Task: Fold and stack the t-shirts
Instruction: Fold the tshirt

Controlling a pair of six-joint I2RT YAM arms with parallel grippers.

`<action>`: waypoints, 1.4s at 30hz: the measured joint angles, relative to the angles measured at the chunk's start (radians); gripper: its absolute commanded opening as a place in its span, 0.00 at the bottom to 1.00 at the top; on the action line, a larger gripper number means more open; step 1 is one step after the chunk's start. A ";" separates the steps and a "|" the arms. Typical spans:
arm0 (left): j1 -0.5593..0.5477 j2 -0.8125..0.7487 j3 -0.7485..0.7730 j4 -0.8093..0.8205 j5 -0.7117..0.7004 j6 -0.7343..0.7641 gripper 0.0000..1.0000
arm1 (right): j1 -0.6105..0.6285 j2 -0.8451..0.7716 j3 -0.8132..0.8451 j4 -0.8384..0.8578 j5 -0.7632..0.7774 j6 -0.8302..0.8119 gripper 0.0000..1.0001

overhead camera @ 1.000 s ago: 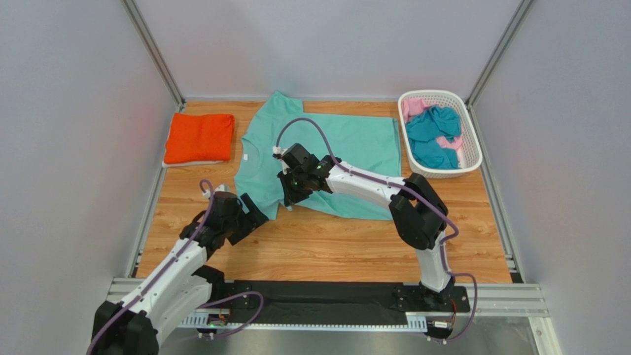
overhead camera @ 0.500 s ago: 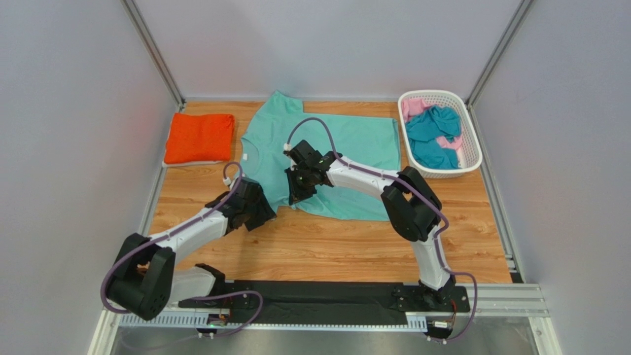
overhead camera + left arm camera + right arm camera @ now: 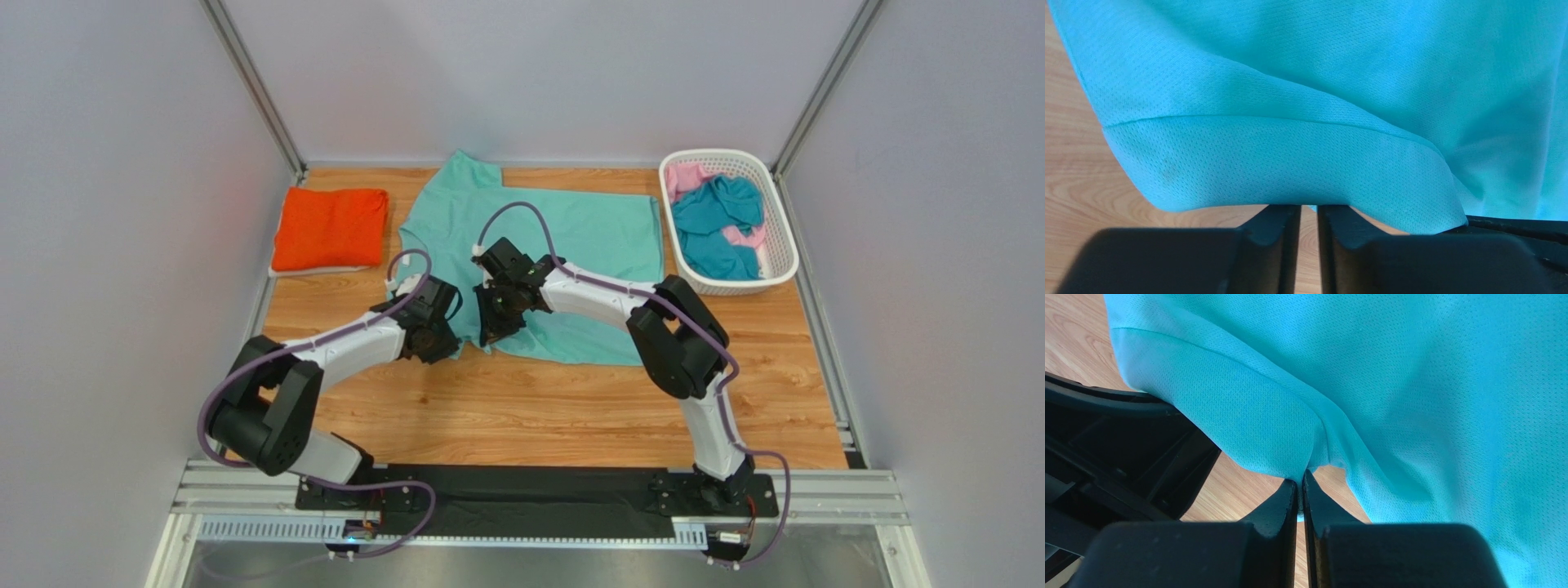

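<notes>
Mint-green t-shirt [image 3: 577, 233] lies spread flat on the wooden table [image 3: 552, 404], far centre, collar to the left, one sleeve pointing at the back wall. We see both arms meeting at its near-left part, by the near sleeve.

Right gripper [image 3: 488, 333]: the wrist view shows its jaws [image 3: 1301, 481] pressed together, with a pucker of the mint cloth drawn into the tips, so it is pinching the shirt at the hem. The black body of the other gripper fills the left of that view, just beside it.

Left gripper [image 3: 449, 333]: the wrist view shows its jaws [image 3: 1309, 211] almost together, only a thin slit between them with wood showing through. The tips sit right at the edge of the stitched sleeve hem. We cannot tell whether cloth is actually caught between them.

Orange t-shirt [image 3: 329, 228] is folded into a rectangle at the far-left corner, apart from the mint one, with a pale layer showing under its near edge.

White slotted basket [image 3: 773, 263] stands at the far right, just beside the mint shirt's bottom hem. A teal t-shirt [image 3: 718, 227] is crumpled inside it, with a pink t-shirt [image 3: 687, 179] poking out at the far end.

Fabric in both wrist views is a fine mesh knit.
</notes>
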 measured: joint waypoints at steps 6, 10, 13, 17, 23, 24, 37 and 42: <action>-0.016 0.031 0.029 -0.023 -0.013 -0.003 0.00 | 0.000 0.000 -0.012 0.002 -0.007 0.006 0.23; -0.023 -0.027 -0.003 -0.077 -0.009 -0.002 0.00 | 0.000 -0.006 -0.016 0.000 -0.006 0.003 0.38; -0.023 -0.169 -0.064 -0.190 -0.013 -0.011 0.00 | 0.000 -0.037 -0.037 -0.002 -0.006 -0.008 0.62; -0.023 -0.394 -0.098 -0.356 -0.028 -0.043 0.00 | 0.000 -0.135 -0.100 -0.003 -0.005 -0.008 1.00; -0.023 -0.621 -0.109 -0.552 -0.044 -0.112 0.00 | 0.000 -0.381 -0.281 0.020 0.064 -0.002 1.00; -0.023 -0.643 -0.109 -0.581 -0.044 -0.122 0.00 | -0.003 -0.434 -0.322 0.017 0.088 0.008 1.00; -0.026 -0.848 -0.137 -0.757 -0.050 -0.195 0.00 | -0.394 -0.914 -0.838 -0.140 0.325 0.096 0.91; -0.026 -0.842 -0.139 -0.756 -0.050 -0.195 0.00 | -0.442 -1.009 -0.917 -0.203 0.352 0.102 0.85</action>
